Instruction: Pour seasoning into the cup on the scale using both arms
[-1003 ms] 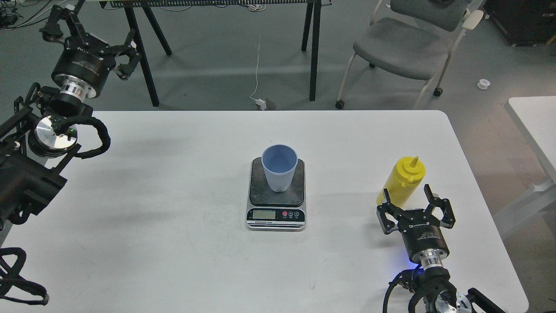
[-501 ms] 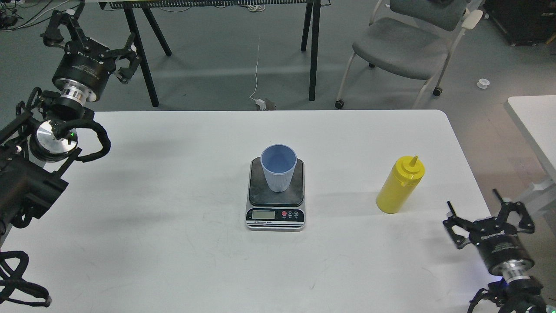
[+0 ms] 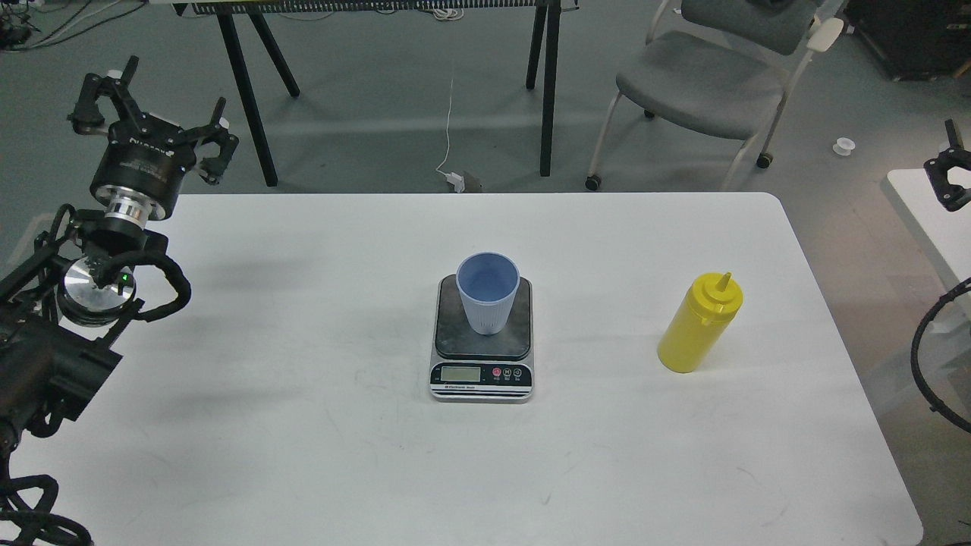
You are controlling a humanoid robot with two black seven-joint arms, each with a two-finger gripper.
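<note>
The light-blue ribbed cup [image 3: 488, 293] stands upright on the dark platform of the scale [image 3: 481, 373] at the middle of the white table [image 3: 303, 425]. The yellow seasoning bottle [image 3: 696, 326] stands upright to the right of the scale, nozzle up, with nothing touching it. My left gripper [image 3: 152, 106] is open and empty, raised over the table's far left corner, far from the cup. Only part of my right gripper [image 3: 951, 165] shows at the right edge, high and well away from the bottle; its fingers cannot be told apart.
A grey chair [image 3: 702, 76] stands behind the table's far right corner. Black legs [image 3: 548, 83] of another table stand behind. A second white table [image 3: 929, 220] is to the right. A loop of my right arm's cable [image 3: 922, 356] shows at the right edge.
My right gripper has left the bottle, swinging right and then up to the right edge of the view. The bottle stays standing. My left gripper has shifted slightly.
</note>
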